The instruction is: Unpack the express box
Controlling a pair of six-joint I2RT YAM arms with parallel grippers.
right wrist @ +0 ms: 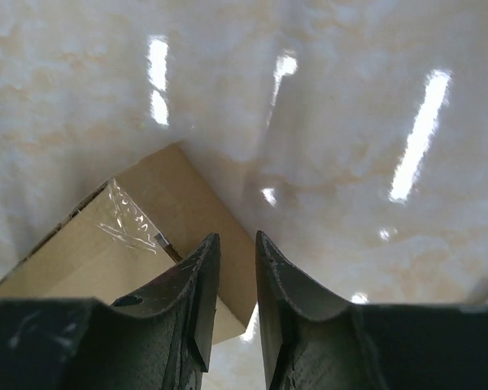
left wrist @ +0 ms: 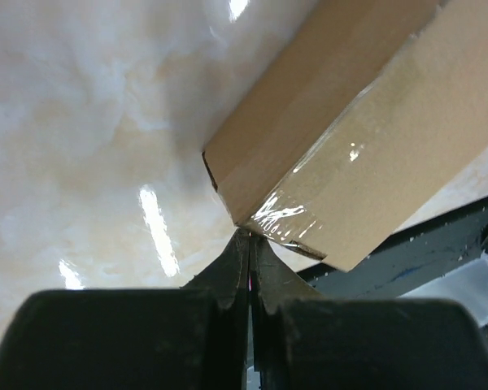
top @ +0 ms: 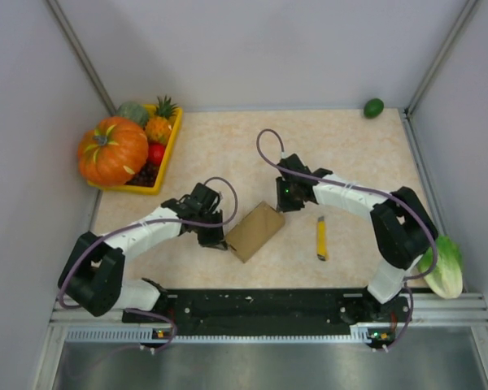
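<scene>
At the middle of the surface (top: 350, 154) lies the taped brown box (top: 255, 231), likely light and stiff with slick tape, best gripped at a flap edge; left tool (left wrist: 248, 244) pressed together at one corner, right tool (right wrist: 235, 237) slightly apart at the other end.
</scene>
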